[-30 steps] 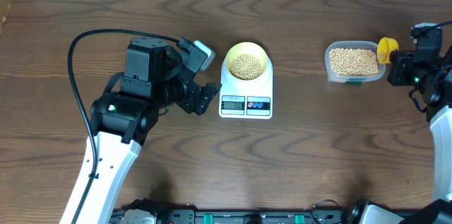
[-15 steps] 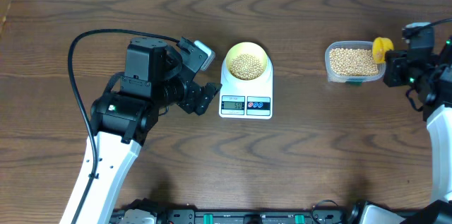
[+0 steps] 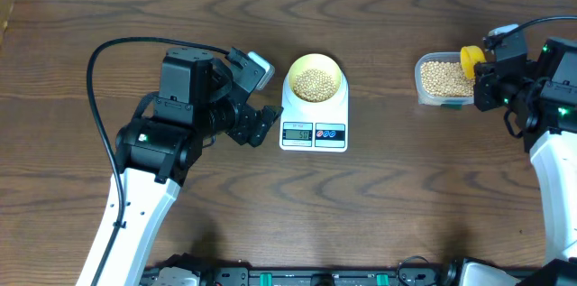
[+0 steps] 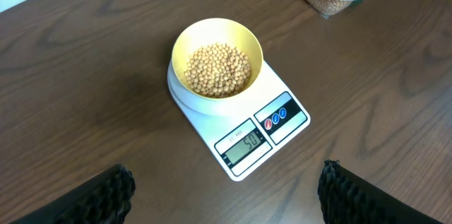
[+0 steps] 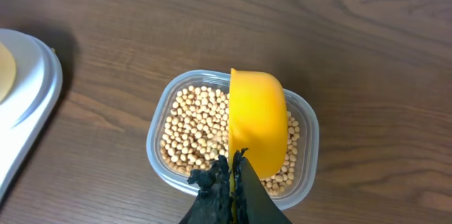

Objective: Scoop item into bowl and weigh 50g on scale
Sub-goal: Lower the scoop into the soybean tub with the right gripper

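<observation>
figure. overhead and wrist views of the weighing station. we mark the left claw (image 3: 261, 96), jaws spread wide and holding nothing, hovering over the brown wooden surface (image 3: 406, 187). just ahead of it, framed between its two fingers in the wrist view, sits the white scale (image 4: 205, 114). on the scale's platform, at the end farther from this claw, stands the pale yellow bowl (image 4: 212, 32) with a heap of tan beans (image 4: 217, 70) inside. the display (image 4: 246, 141) at the scale's nearer end reads 50, with three coloured buttons (image 4: 275, 116) beside it. well apart from these, we mark the right claw (image 5: 229, 174), clamped on the handle of a bright yellow scoop (image 5: 258, 121). the scoop reaches forward from this claw over a clear plastic tub (image 5: 152, 139) that lies directly ahead of and below it. the tub holds more beans of the same kind; whether the scoop touches them we cannot tell. a corner of the scale shows at the left edge of this claw's view.
</observation>
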Robot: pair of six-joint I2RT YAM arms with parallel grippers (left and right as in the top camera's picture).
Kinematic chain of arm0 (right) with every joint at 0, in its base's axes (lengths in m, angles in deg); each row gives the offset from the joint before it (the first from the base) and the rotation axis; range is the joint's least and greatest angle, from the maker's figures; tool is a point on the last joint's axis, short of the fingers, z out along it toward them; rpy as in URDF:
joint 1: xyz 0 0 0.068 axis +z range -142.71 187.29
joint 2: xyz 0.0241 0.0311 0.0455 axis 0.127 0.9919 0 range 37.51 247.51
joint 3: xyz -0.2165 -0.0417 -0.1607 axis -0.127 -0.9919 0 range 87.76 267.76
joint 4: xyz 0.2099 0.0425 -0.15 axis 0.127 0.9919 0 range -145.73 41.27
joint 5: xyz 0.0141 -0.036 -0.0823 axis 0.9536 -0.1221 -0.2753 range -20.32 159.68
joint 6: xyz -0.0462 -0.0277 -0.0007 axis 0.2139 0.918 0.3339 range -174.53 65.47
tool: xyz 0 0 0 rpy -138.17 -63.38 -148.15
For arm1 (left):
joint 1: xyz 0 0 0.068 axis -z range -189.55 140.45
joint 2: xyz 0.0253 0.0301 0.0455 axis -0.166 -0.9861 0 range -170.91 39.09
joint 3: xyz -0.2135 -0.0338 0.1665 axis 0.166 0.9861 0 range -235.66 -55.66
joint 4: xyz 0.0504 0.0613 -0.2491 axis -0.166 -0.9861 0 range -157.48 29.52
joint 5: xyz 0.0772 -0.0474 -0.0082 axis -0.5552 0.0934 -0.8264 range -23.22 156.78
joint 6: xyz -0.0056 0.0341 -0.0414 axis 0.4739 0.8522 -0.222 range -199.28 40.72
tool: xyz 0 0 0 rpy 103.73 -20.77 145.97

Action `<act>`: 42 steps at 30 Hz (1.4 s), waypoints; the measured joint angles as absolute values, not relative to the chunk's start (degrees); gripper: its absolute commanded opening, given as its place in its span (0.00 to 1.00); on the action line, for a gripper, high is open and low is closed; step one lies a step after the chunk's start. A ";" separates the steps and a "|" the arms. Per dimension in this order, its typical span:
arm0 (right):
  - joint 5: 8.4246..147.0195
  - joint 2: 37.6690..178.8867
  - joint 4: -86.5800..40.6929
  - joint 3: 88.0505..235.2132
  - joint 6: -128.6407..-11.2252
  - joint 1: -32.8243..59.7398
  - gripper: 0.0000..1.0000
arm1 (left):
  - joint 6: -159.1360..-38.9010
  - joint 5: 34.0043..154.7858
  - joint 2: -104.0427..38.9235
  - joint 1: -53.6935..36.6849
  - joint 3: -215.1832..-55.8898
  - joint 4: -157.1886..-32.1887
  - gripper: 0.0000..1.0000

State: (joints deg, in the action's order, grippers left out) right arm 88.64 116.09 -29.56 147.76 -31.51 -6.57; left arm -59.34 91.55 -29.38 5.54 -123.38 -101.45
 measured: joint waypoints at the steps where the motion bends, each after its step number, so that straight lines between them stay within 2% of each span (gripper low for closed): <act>1: 88.09 116.09 -29.51 147.76 -31.09 -6.33 0.01 | -59.34 91.55 -29.38 5.54 -123.38 -101.45 0.85; 13: 85.32 116.09 -28.70 147.76 -24.49 -4.56 0.01 | -59.34 91.55 -29.38 5.54 -123.38 -101.45 0.85; 26: 85.25 116.09 -27.87 147.76 -23.73 -4.56 0.01 | -59.34 91.55 -29.38 5.54 -123.38 -101.45 0.85; 33: 85.23 116.09 -27.87 147.76 -26.57 -4.56 0.01 | -59.34 91.55 -29.38 5.54 -123.38 -101.45 0.85; 42: 85.23 116.09 -28.11 147.76 -37.02 -4.56 0.01 | -59.34 91.55 -29.38 5.54 -123.38 -101.45 0.85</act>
State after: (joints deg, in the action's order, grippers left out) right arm 85.23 116.09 -28.11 147.76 -37.02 -4.56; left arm -59.34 91.55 -29.38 5.54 -123.38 -101.45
